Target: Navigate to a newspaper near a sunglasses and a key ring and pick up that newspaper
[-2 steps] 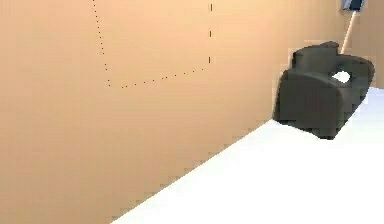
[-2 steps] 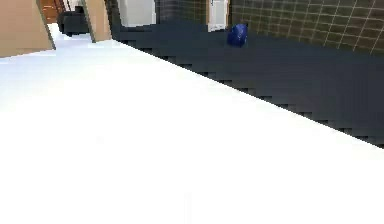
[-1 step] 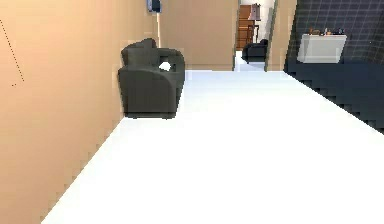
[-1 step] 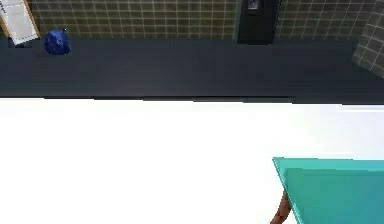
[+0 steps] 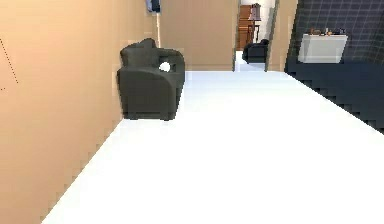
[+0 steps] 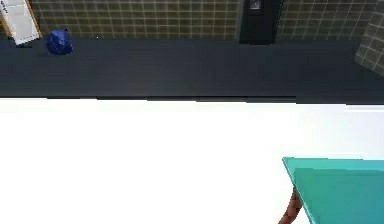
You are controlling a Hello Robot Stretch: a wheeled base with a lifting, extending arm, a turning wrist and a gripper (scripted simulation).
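A small white patch [image 5: 165, 66] lies on the dark armchair [image 5: 148, 88] at 11 o'clock ahead of me. It is pale against the cushion and too small for me to call it a newspaper. The chair stands against the tan wall [image 5: 60, 90]. A doorway [image 5: 252, 40] opens at 1 o'clock, with a white cabinet [image 5: 325, 50] at 2. To my arm's side, a teal tabletop [image 6: 340, 190] sits at 5 o'clock and 1 blue round thing [image 6: 60, 42] at 10. I cannot tell my gripper's state.

Armchair [image 5: 151, 80] against left wall [image 5: 60, 90]; doorway [image 5: 252, 40] perhaps behind.
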